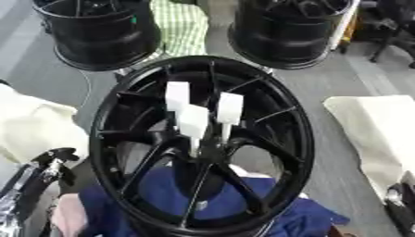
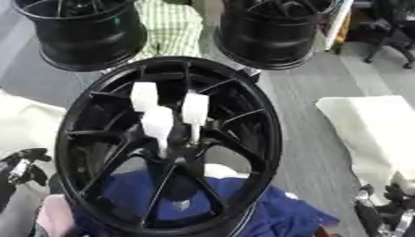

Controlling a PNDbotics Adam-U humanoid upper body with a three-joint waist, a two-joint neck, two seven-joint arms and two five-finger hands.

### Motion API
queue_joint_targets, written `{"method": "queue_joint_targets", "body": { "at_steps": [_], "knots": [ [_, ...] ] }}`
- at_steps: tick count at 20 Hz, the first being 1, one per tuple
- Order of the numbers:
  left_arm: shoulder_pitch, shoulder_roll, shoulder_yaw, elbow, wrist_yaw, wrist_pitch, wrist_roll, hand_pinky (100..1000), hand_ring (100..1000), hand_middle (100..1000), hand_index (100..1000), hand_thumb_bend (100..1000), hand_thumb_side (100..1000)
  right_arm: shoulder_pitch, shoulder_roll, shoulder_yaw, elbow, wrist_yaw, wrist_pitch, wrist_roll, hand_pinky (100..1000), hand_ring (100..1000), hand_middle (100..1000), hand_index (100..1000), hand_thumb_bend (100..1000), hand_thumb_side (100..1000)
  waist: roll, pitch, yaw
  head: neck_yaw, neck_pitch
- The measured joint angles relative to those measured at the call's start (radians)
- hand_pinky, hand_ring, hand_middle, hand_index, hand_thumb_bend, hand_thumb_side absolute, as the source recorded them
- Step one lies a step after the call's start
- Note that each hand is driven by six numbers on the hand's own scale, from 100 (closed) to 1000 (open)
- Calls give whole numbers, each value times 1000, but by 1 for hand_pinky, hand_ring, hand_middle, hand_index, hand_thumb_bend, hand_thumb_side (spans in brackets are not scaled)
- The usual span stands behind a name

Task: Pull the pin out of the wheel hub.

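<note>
While both hands (image 1: 48, 162) (image 2: 381, 203) wait low, finger state unclear, the pins (image 1: 193, 121) stand untouched.
Pins upright at wheel (image 1: 113, 139) centre, midway between hands.

The place looks like a workshop or robot test bay. A black alloy wheel (image 1: 203, 148) stands on a blue cloth (image 1: 243, 208), and two more black wheel rims (image 1: 101, 32) (image 1: 288, 30) sit behind it on a grey plank-pattern floor (image 1: 356, 78). A black wheeled chair base (image 2: 389, 34) shows at the far right, and cream padding (image 2: 369, 125) lies at the sides.
</note>
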Motion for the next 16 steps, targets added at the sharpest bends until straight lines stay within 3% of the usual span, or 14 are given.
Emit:
{"method": "queue_joint_targets", "body": {
  "at_steps": [16],
  "knots": [
    [0,0,0,0,0,0,0,454,461,643,778,100,690,16,0,-3,-16,-9,-9,-11,363,504,640,716,249,239,0,0,0,0,0]
  ]
}}
